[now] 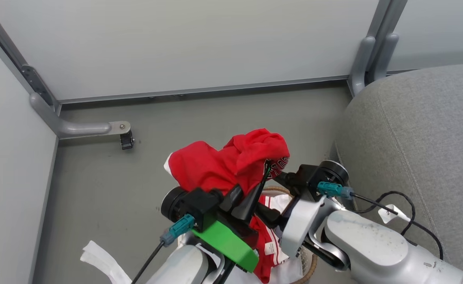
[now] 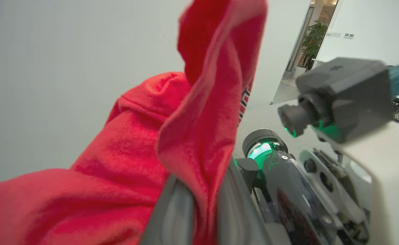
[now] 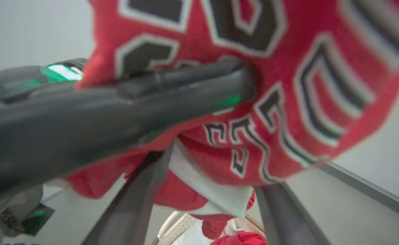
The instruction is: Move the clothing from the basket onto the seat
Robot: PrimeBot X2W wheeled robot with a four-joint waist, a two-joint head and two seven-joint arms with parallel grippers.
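My left gripper (image 1: pixel 267 167) points level and is shut on a bunched red piece of clothing (image 1: pixel 223 165) held above the basket (image 1: pixel 312 264). In the left wrist view its fingers (image 2: pixel 172 211) pinch a fold of the clothing (image 2: pixel 118 153). My right gripper (image 1: pixel 273 195) sits just right of it, open. Its wide-spread fingers (image 3: pixel 135 204) stand under the hanging lettered part of the clothing (image 3: pixel 288 68), and the left gripper's dark fingers (image 3: pixel 152 92) cross in front. More red and white striped clothing (image 1: pixel 269 236) lies in the basket (image 3: pixel 175 228). The grey seat (image 1: pixel 413 138) is on the right.
Pale wall panels close off the back and left. A grey metal frame foot (image 1: pixel 93 128) with a small black fitting (image 1: pixel 127 140) lies on the floor at left. A post (image 1: pixel 367 59) stands by the seat's corner. A white strip (image 1: pixel 101 260) lies at lower left. A black cable (image 1: pixel 405 213) loops over the seat's edge.
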